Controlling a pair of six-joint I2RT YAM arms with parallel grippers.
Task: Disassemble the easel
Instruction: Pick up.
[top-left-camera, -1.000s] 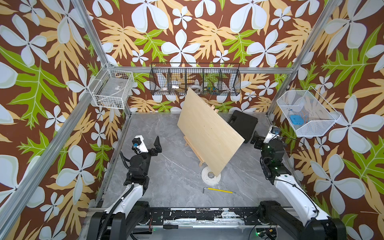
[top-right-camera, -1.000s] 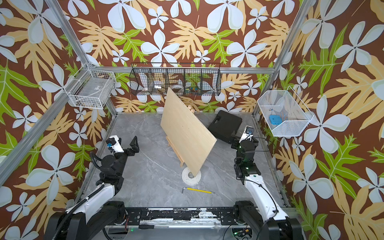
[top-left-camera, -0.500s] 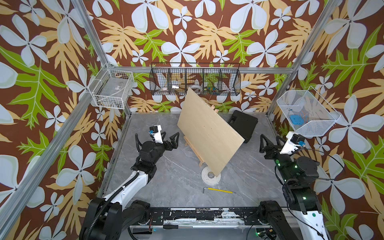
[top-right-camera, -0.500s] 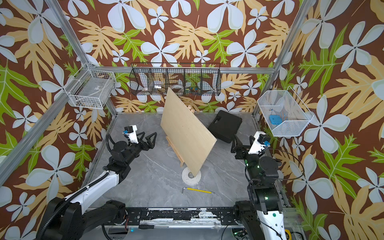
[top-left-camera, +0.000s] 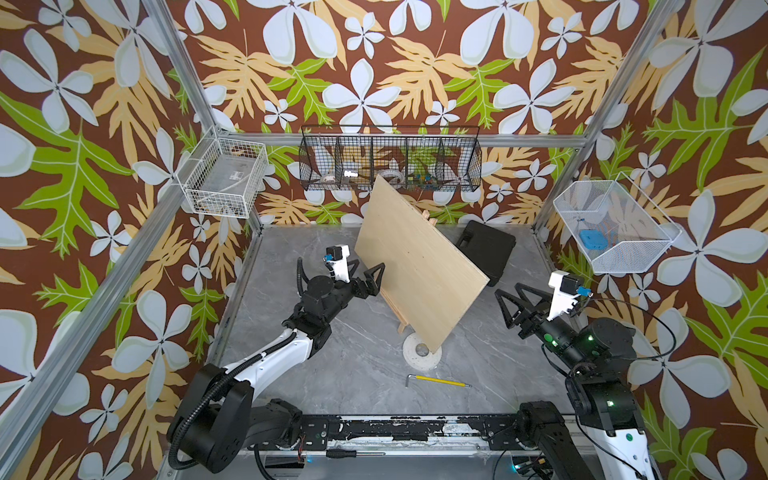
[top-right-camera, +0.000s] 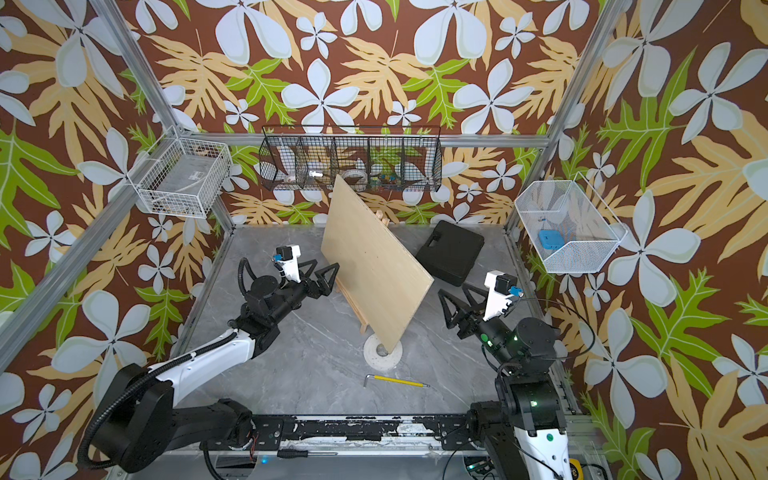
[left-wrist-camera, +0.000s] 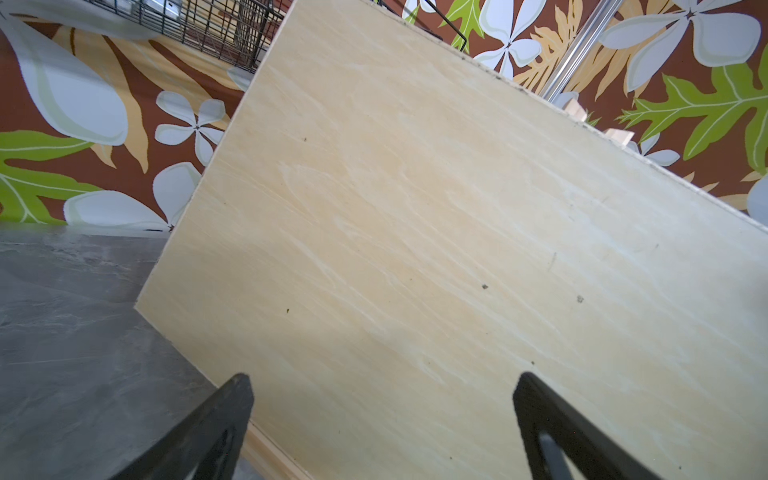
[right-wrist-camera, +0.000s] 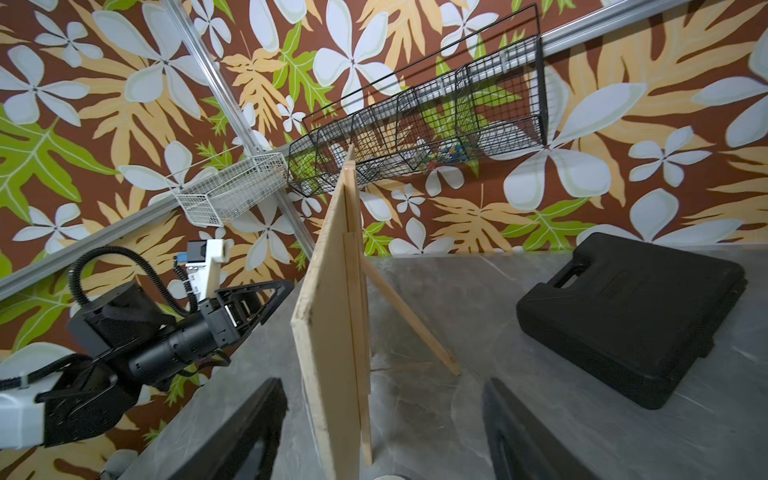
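Treat as not started: find easel (top-left-camera: 395, 309) intact on surface (top-left-camera: 332, 365), board (top-left-camera: 419, 266) propped on it; note left pincer (top-left-camera: 368, 268) spread wide, right pincer (top-left-camera: 509, 291) parted, both empty.

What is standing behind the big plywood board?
The easel holds the plywood board: its front slats lie against the back and its rear leg slants down to the table. The crossbars are covered by the board.
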